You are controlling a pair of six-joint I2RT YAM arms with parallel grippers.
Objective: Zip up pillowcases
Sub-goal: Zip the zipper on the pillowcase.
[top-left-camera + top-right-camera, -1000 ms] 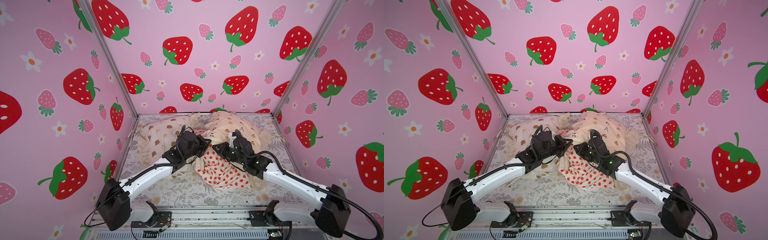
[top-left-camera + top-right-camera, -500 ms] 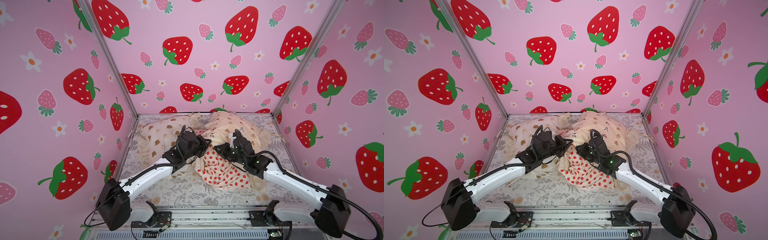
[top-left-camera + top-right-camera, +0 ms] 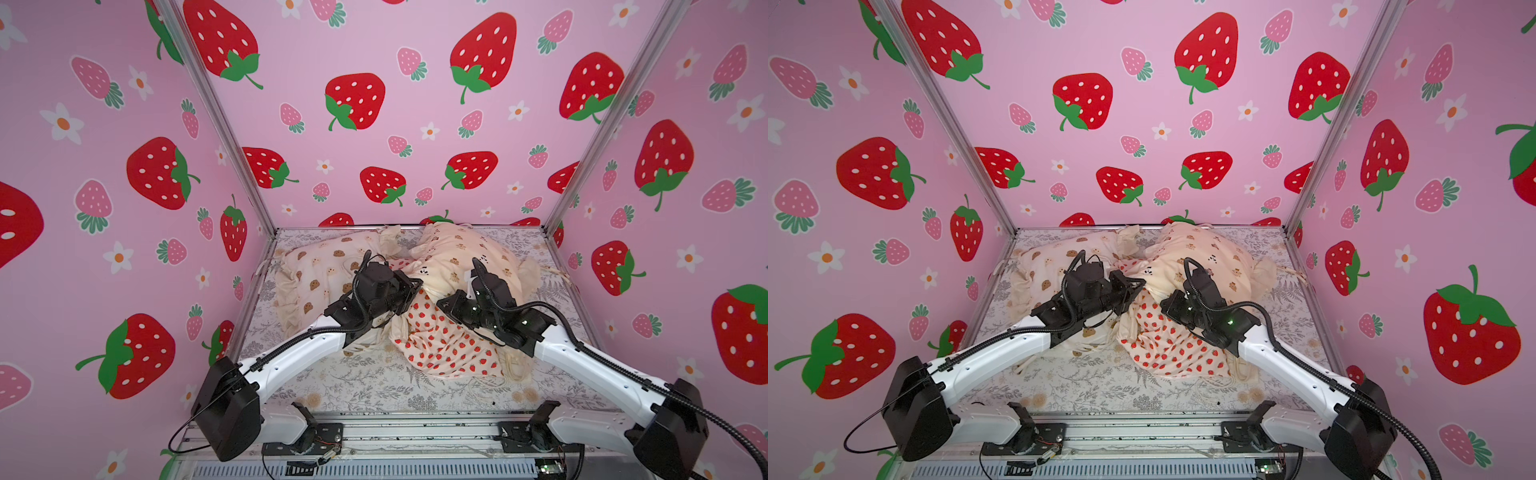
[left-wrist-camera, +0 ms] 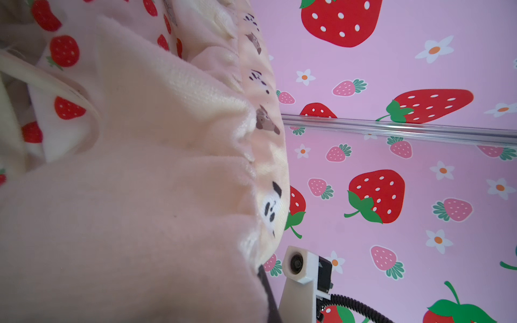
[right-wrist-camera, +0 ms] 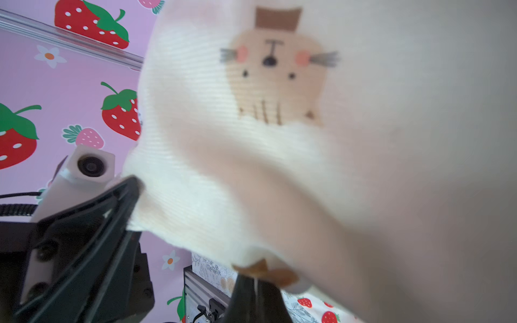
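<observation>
Red-strawberry pillowcase (image 3: 440,345), cream bear-and-panda pillowcase (image 3: 457,251), grey fern sheet (image 3: 374,386)

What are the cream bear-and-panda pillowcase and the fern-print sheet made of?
The cream pillowcase looks like a soft, matte plush or fleece-like knit: fine ribbed lines and a fuzzy nap show up close. The fern-print sheet looks like thin, flat printed cloth, seemingly woven: it lies smooth and matte, without pile. Exact fibre unclear for both.
</observation>
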